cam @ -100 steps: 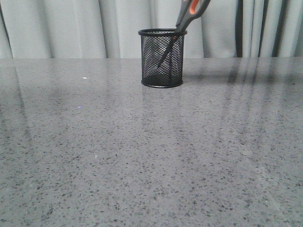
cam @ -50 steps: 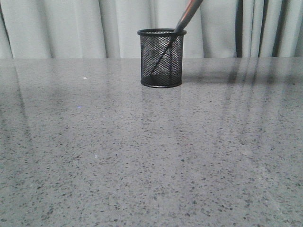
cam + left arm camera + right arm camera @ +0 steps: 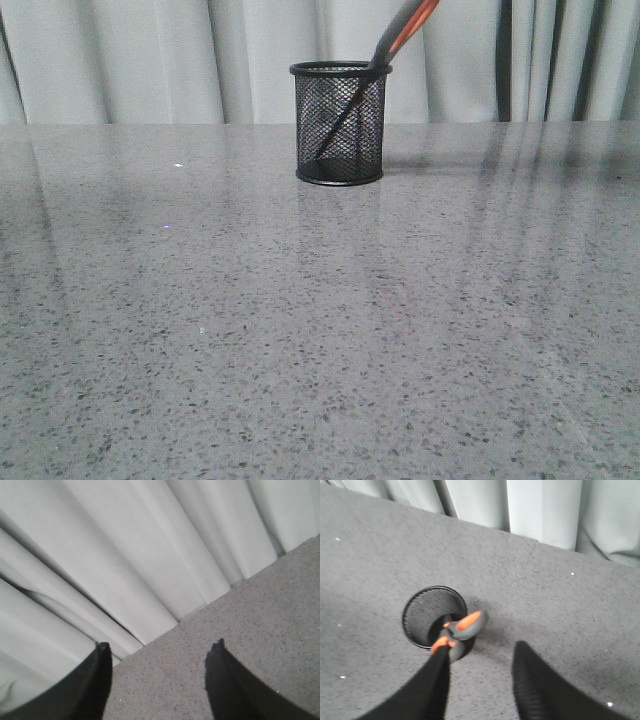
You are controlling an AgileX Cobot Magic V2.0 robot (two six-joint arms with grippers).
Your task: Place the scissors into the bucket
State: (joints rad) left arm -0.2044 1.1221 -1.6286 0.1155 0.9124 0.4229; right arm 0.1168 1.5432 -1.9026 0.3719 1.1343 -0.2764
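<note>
from where i sit, the nearest stretch of the grey speckled table [image 3: 300, 350] in the front view has nothing on it, and neither arm shows in that view. further back stands the bucket [image 3: 340, 122], upright, and everything else i place from it. the scissors [image 3: 385, 55] are in it, blades down: i see a dark blade through the mesh, slanting from low on the bucket's left side up to its right rim, where the handles lean out and rise past the top of the picture. behind the bucket hangs a pale curtain [image 3: 150, 60].

in the right wrist view the right gripper [image 3: 480, 675] is above and beside the bucket [image 3: 422, 612], fingers about half open with nothing between them. one finger overlaps the lower handle loop of the scissors [image 3: 462, 627] in the picture, but i can't tell if it touches. the left gripper [image 3: 160, 672] is also partly open and empty, looking at curtain and bare table, with no bucket in its view.

i judge the task essentially done. the scissors look stiff, fairly light and top-heavy, longer than the bucket is tall, so the lean on the rim could tip the light mesh bucket if nudged. if i had to take them again, i'd go for the neck just under the handle loops, not the slim slippery blades.
</note>
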